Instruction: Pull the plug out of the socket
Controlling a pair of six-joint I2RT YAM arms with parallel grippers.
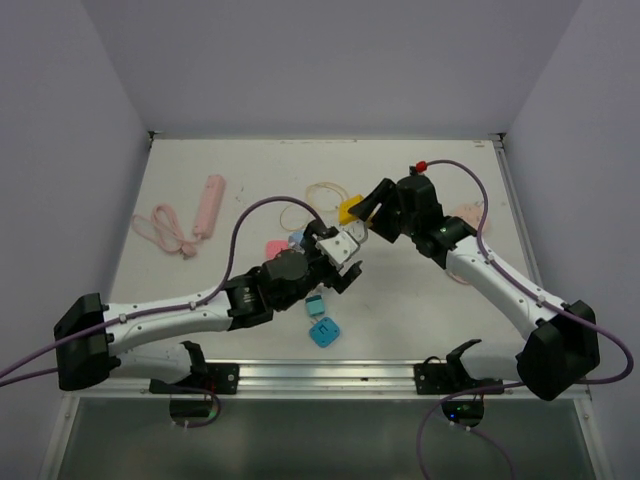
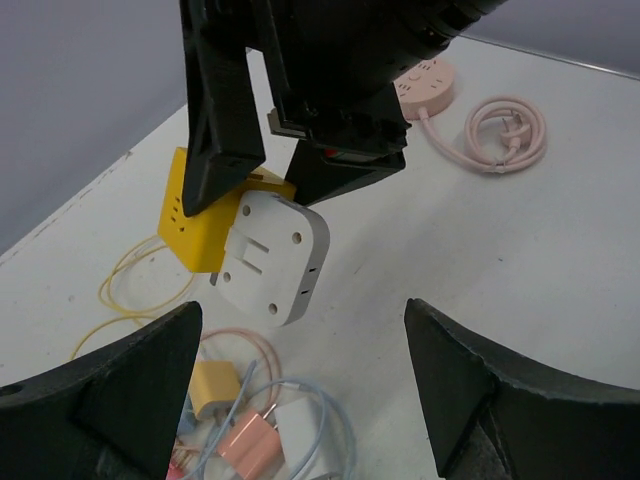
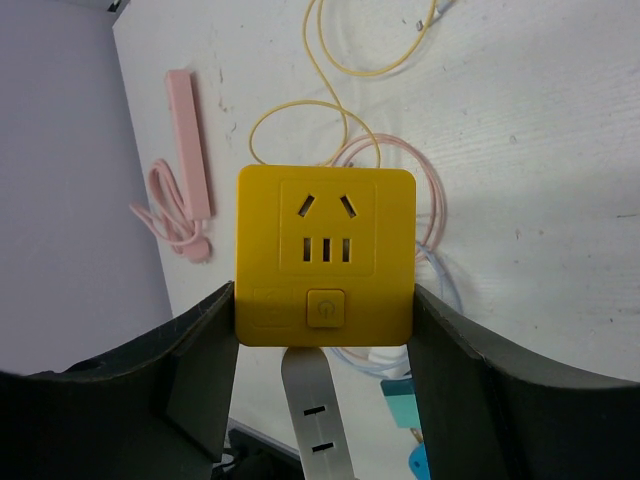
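Over table (image 1: 420, 300) centre, top view: your right gripper (image 1: 372, 212) clamps yellow socket (image 1: 349, 210); left gripper (image 1: 340, 256) spread wide, empty, just below.
Left wrist: white plug (image 2: 272, 257) seated against socket, ahead of your open jaws, untouched.
Right wrist: socket pinched both sides.
Left for you: grasp plug, pull.

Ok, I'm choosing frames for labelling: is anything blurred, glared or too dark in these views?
Top external: even light, soft shadows, but the yellow socket is small in frame. Left wrist: white plug sharp, left fingers soft and dark at the edge. Right wrist: socket face crisp, no glare, right fingers underexposed.
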